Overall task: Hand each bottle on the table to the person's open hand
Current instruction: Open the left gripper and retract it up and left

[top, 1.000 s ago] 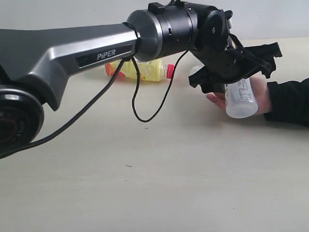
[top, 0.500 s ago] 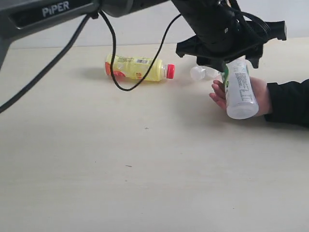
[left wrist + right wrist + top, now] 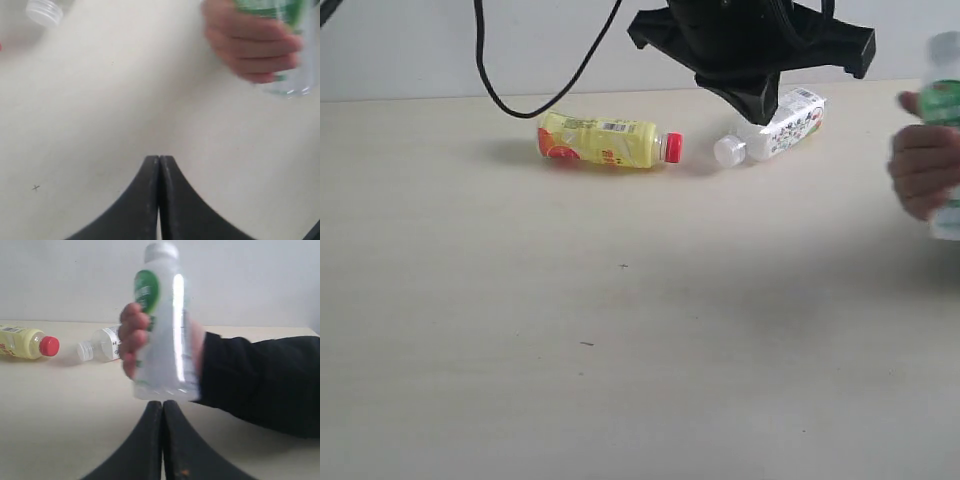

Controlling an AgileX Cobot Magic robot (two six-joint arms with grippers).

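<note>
I work in what looks like a robotics lab — a wide pale tabletop against a plain whitish wall, with my black arm and its loose cable hanging above it.

Open stretch of table in front; yellow bottle and whitish bottle along its far side, person's hand at right

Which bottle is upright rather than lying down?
The green-labelled bottle, held upright in the person's hand; the yellow bottle and the whitish bottle beside it lie on their sides on the table.
</note>
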